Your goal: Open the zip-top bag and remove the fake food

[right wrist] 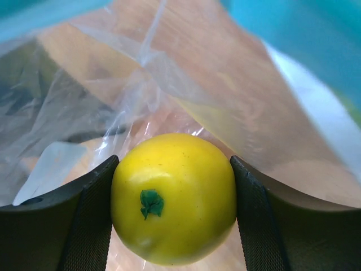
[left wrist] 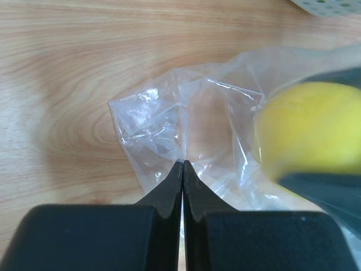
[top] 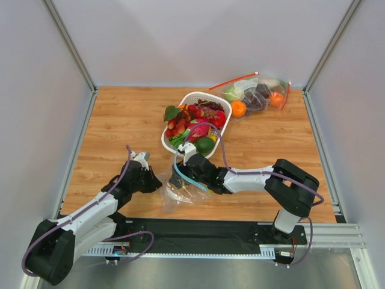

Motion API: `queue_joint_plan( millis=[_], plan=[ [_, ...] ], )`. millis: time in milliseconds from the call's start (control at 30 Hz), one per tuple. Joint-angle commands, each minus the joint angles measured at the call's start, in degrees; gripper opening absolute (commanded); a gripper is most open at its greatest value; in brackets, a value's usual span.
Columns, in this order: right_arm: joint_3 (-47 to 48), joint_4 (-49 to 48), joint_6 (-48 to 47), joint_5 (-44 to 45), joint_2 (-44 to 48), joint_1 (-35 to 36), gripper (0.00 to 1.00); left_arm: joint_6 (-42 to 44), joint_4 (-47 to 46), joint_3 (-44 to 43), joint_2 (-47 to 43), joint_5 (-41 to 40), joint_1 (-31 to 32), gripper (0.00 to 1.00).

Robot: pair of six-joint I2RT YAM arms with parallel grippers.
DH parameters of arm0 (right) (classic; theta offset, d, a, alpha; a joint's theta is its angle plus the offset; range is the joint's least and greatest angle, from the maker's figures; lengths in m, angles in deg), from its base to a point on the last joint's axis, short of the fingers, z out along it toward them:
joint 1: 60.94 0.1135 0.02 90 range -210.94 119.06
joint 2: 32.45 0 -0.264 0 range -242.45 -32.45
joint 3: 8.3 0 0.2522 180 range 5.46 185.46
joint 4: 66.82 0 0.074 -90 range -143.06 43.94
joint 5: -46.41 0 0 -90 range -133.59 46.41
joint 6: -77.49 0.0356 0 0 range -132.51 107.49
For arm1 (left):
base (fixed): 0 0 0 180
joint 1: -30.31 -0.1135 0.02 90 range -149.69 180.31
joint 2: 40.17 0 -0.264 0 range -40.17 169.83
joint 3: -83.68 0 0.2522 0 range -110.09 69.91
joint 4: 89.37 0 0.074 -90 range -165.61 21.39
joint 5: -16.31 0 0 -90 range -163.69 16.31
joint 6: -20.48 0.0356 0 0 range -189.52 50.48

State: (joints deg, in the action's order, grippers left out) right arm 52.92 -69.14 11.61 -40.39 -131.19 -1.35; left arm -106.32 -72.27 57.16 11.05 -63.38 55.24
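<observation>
L gripper: jaws shut tight on a fold of the zip-top bag, pinching clear film near one corner. Bag lies crumpled on the counter near the front edge, betw. the two grippers (teal zip strip shows on its R side, top view).

R gripper: in among the bag film, jaws clamped on the yellow lemon, one pad each side, green mark facing cam.

Farther back: white basket w/ strawberries, dragon fruit, green fruit.

Far R corner: second clear bag, red-orange strip, w/ a loose orange just beside it.
</observation>
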Motion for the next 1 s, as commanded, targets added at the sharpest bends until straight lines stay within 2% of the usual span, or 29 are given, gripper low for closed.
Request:
queue_joint_plan(
  millis=[0, 200, 400, 633, 700, 833, 967],
  plan=[
    [-1.6, -1.0, 0.5, 0.9, 7.9, 0.3, 0.24, -0.3, 2.6, -2.5, 0.5, -3.4, -0.3, 0.0],
    [-5.4, 1.8, 2.1, 0.2, 16.3, 0.3, 0.22, -0.6, 4.6, -3.8, 1.5, -5.8, -0.4, 0.0],
    [-8.3, 8.9, 2.4, -0.5, 26.7, 0.3, 0.2, 0.1, 6.2, -5.3, 1.8, -6.7, -0.8, 0.0],
    [-6.5, 27.6, -3.2, 7.1, 41.2, -0.4, 0.2, 1.2, 8.7, -6.6, 1.8, -7.9, -1.5, 0.0],
    [-5.5, 30.5, -5.0, 7.7, 44.8, -2.3, 0.19, 1.3, 9.0, -6.8, 1.8, -8.0, -1.6, 0.0],
    [-3.4, 34.4, -8.5, 8.1, 49.1, -7.6, 0.08, 1.6, 9.7, -7.2, 1.4, -7.8, -1.9, 0.0],
    [-2.4, 32.8, -11.2, 4.5, 49.1, -19.3, 0.07, 2.5, 10.2, -7.5, 0.9, -7.7, -1.9, 0.0]
  ],
)
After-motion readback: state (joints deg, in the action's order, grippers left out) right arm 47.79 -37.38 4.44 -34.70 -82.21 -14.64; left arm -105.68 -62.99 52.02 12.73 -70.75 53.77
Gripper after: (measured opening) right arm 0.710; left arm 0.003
